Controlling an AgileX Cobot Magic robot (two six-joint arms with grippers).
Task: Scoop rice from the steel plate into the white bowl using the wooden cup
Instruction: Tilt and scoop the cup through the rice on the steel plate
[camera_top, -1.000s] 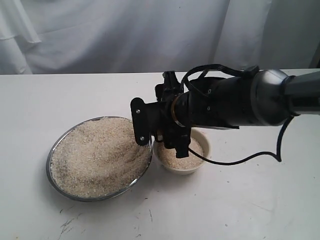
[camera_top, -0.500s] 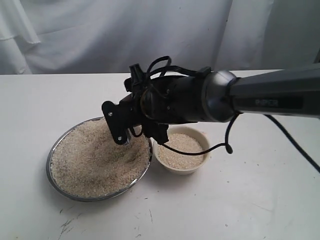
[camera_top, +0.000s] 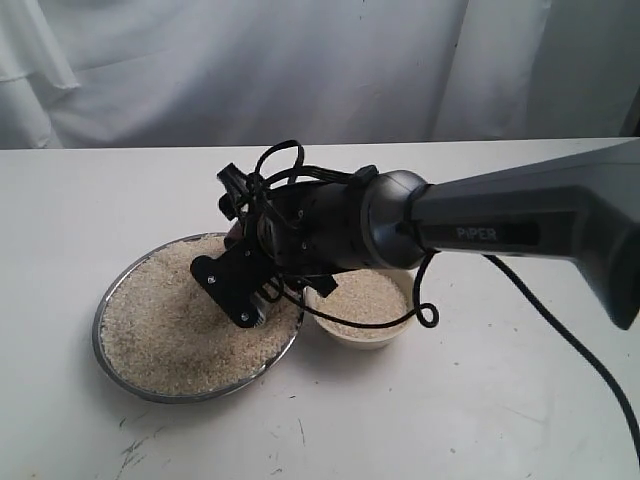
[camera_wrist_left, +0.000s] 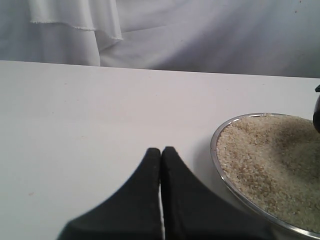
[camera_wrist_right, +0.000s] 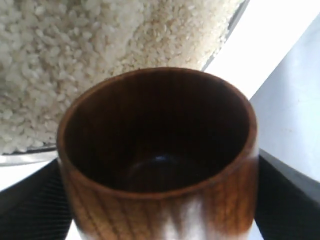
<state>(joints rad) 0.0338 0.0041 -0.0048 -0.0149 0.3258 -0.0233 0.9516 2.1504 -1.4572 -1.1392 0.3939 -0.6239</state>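
The plate (camera_top: 98, 335) rests on the counter (camera_top: 480, 400) and holds rice (camera_top: 170, 330). The bowl (camera_top: 365, 338) stands just right of the plate and also contains rice. The right gripper (camera_top: 250, 300) is positioned over the plate's right portion, near the rim beside the bowl. The cup (camera_wrist_right: 160, 150) sits in this gripper, above the rice.
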